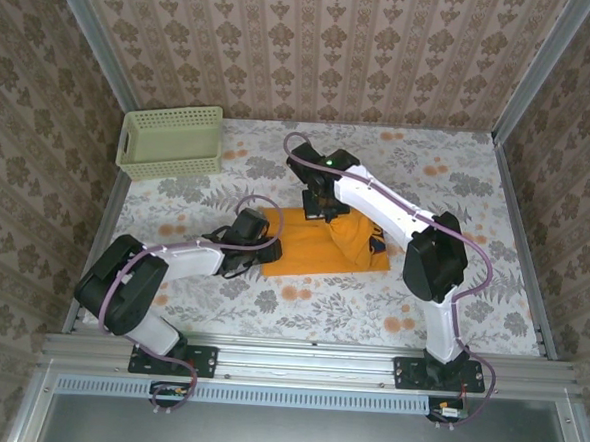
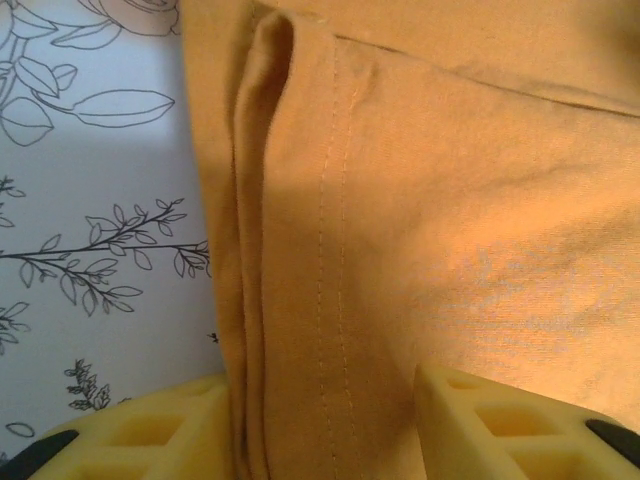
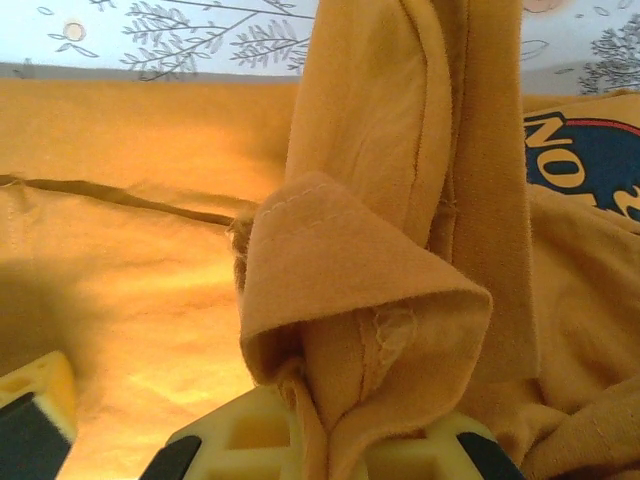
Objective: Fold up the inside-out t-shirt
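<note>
T-shirt [image 1: 308, 254] is partly folded mid-bench [image 1: 457, 186]. Left pincer [image 2: 320, 425] is seen part-open, its hemmed left edge straddled, not clamped. Right pincer [image 3: 335, 445] is closed on a bunched fold, raised above the rest.

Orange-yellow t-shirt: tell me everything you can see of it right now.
The soft orange-yellow t-shirt lies partly folded as a rough rectangle on the floral-patterned table, with stitched seams showing. Its right part is bunched and lifted, pinched by the shut right pincer; a dark blue printed mark shows there. The left pincer straddles its left hemmed edge, jaws apart.
</note>
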Available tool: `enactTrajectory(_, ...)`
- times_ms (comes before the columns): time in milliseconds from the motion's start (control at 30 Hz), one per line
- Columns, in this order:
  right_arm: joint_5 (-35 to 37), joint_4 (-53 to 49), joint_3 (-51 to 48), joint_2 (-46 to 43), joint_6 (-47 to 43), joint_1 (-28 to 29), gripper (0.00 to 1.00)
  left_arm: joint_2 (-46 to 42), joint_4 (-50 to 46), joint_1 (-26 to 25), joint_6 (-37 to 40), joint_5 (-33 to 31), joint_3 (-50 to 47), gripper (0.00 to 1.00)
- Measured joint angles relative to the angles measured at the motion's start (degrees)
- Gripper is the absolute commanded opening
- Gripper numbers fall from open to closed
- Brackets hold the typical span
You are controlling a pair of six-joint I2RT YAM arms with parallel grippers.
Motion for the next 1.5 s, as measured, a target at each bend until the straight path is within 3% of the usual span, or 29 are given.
enactTrajectory(500,-7.0,6.3,0.0,0.3,4.1,1.3,0.07,0.2,3.6,-0.6,-0.4,-0.3,-1.3,0.43)
enactTrajectory(533,-7.2,6.7,0.0,0.4,4.3,1.3,0.09,0.2,3.9,-0.6,-0.5,-0.4,-1.4,0.43)
enactTrajectory(600,-8.1,7.3,0.0,0.9,4.8,1.4,0.25,0.2,4.1,-0.7,-0.5,-0.4,-1.5,0.44)
enactTrajectory(700,-8.8,8.2,0.0,1.6,5.3,1.6,0.41,-0.5,5.0,-0.8,-0.9,-0.4,-2.2,0.52)
enactTrajectory(900,-10.0,8.9,-0.9,-0.2,3.6,2.1,0.53,-9.4,1.1,-2.2,-3.0,-3.1,-7.0,0.60)
enactTrajectory(1033,-8.3,9.8,-6.1,-8.5,1.6,1.8,0.56,-16.1,-4.6,-2.2,-2.4,-6.0,-6.7,0.64)
enactTrajectory(1133,-7.1,11.7,-14.2,-18.4,0.3,-1.4,0.57,-17.9,-9.6,-2.9,0.2,-7.1,-3.1,0.70)
enactTrajectory(1233,-6.7,14.6,-23.4,-25.7,-0.7,-8.1,0.57,-16.4,-14.5,-5.8,3.9,-8.2,4.8,0.75)
enactTrajectory(1500,-7.6,23.8,-44.5,-28.3,-0.7,-19.7,0.57,1.9,-20.1,-12.9,10.7,-10.7,30.3,0.82)
